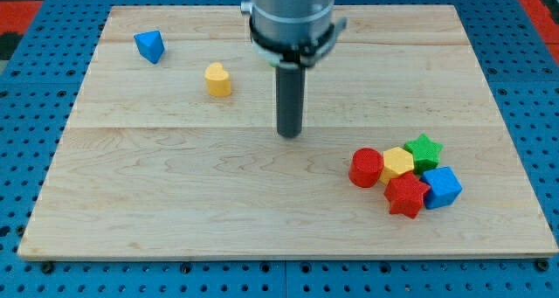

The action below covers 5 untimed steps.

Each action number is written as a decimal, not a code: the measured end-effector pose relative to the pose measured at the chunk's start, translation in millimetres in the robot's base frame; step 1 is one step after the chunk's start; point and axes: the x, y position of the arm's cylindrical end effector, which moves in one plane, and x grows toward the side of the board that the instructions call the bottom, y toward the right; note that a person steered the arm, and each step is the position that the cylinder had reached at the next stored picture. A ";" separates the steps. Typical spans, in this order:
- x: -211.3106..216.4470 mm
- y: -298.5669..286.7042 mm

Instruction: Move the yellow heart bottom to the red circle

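The yellow heart [218, 79] stands on the wooden board at the upper left of centre. The red circle [366, 168] is a red cylinder at the lower right, at the left end of a cluster of blocks. My tip [289, 135] rests on the board near the middle, to the right of and below the yellow heart and up and to the left of the red circle. It touches no block.
Beside the red circle lie a yellow hexagon [398, 163], a green star [424, 149], a red star [406, 196] and a blue cube [442, 187], packed together. A blue triangle [149, 45] sits at the upper left. The board's edge [288, 258] borders a blue pegboard.
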 end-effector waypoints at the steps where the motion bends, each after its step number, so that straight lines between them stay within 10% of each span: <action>1: -52.5 16.8; 3: -97.7 -114.0; 5: -52.7 -123.4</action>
